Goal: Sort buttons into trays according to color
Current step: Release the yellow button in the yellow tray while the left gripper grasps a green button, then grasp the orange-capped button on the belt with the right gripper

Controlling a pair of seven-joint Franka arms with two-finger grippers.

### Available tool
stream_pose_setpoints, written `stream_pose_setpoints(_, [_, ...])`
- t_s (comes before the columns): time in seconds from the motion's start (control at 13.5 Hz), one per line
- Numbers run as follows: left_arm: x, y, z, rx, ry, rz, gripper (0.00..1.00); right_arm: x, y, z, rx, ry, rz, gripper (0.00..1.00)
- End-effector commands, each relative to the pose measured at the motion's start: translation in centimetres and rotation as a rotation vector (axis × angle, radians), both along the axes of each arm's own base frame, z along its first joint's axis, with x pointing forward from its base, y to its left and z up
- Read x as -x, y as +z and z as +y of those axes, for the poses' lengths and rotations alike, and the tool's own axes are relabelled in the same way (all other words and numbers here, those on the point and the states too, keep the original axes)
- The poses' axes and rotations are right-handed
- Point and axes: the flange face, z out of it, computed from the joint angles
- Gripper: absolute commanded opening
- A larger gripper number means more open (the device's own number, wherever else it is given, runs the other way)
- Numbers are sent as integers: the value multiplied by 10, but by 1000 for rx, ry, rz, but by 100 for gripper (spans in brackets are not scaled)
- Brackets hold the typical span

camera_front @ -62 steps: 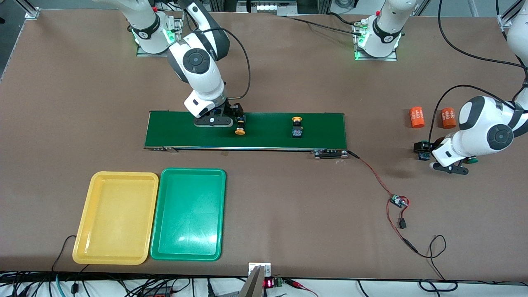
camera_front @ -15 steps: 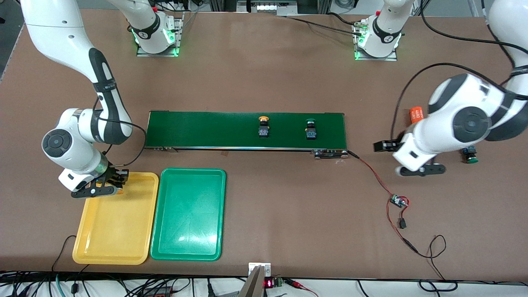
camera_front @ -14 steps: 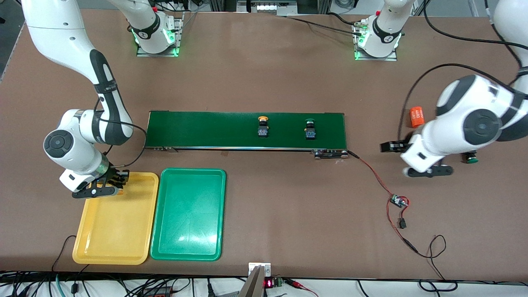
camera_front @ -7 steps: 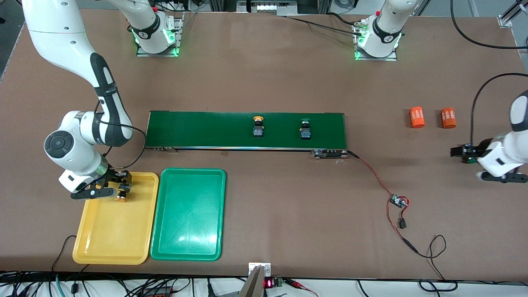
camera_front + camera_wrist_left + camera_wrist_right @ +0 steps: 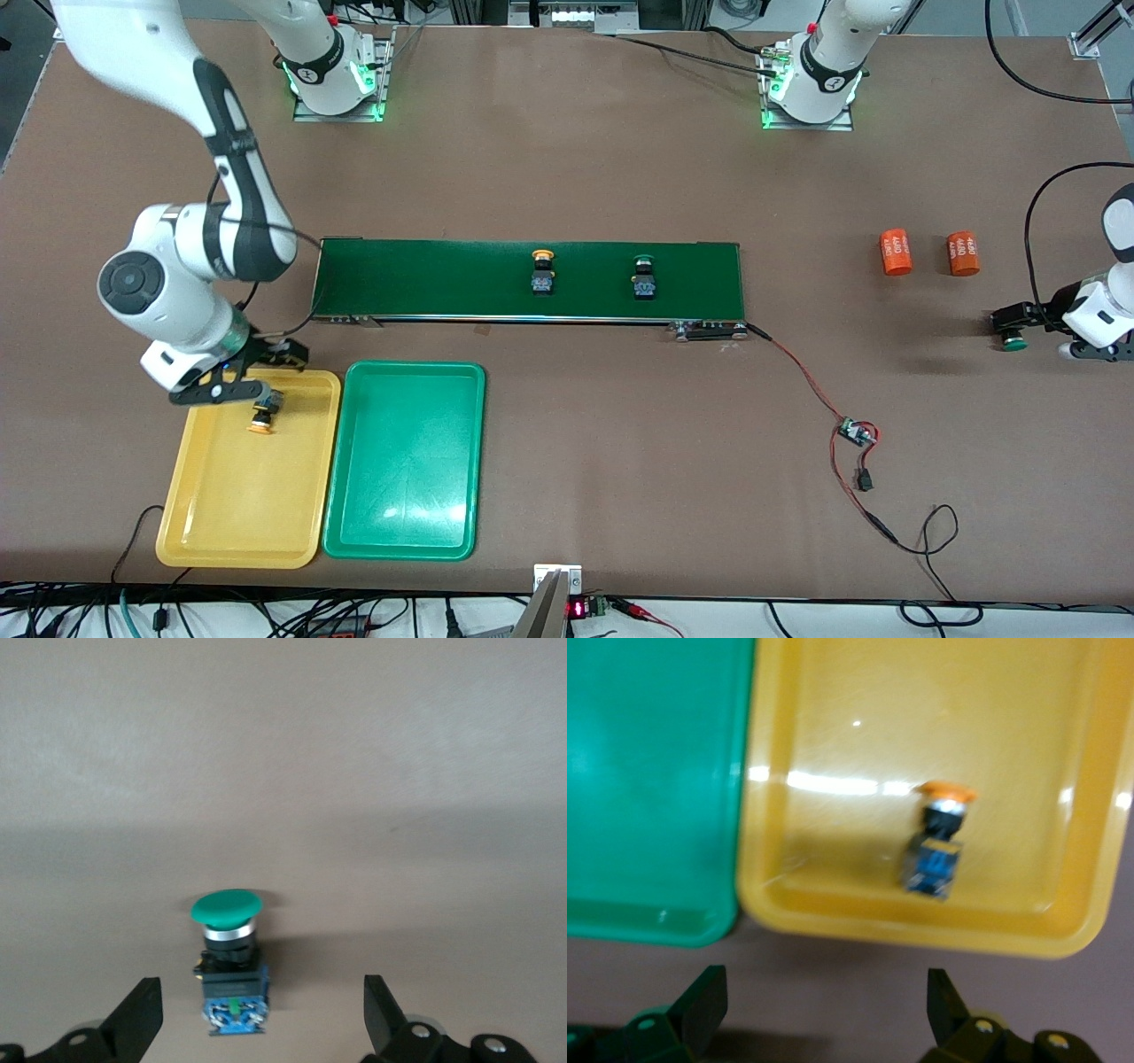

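Note:
A yellow-capped button (image 5: 263, 413) (image 5: 936, 848) lies on its side in the yellow tray (image 5: 230, 496) (image 5: 859, 726), near its farther edge. My right gripper (image 5: 264, 372) (image 5: 824, 1005) hangs open and empty just above that edge. The green tray (image 5: 407, 461) (image 5: 651, 771) beside it holds nothing. A yellow-capped button (image 5: 541, 270) and a green-capped button (image 5: 644, 276) lie on the dark-green conveyor belt (image 5: 425, 279). At the left arm's end of the table, my left gripper (image 5: 1019, 326) (image 5: 261, 1023) is open above another green-capped button (image 5: 1010, 340) (image 5: 229, 966), its fingers clear of it.
Two orange cylinders (image 5: 896, 252) (image 5: 963, 253) with white numbers lie on the table, farther from the front camera than the left gripper. A red-and-black cable with a small board (image 5: 857, 433) runs from the conveyor's end toward the table's front edge.
The right gripper opened, dropped the yellow-capped button into the yellow tray and rose. The left arm swung out to the green-capped button on the table. Both belt buttons drifted toward the right arm's end.

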Motion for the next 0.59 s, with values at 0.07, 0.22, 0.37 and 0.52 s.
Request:
stream_pose_setpoints(0.07, [9, -22, 9, -4, -25, -14, 99, 62, 37, 62, -51, -80, 70, 100])
stream_pose_setpoints(0.22, [12, -31, 12, 5, -41, -7, 76, 93, 43, 91, -60, -77, 76, 100])
stream_pose_setpoints(0.37, [16, -42, 15, 14, -33, 6, 70, 118, 56, 121, -65, -30, 74, 100])
stream_pose_setpoints(0.52, [19, -46, 16, 26, -57, 13, 52, 137, 63, 141, -68, -26, 67, 100])
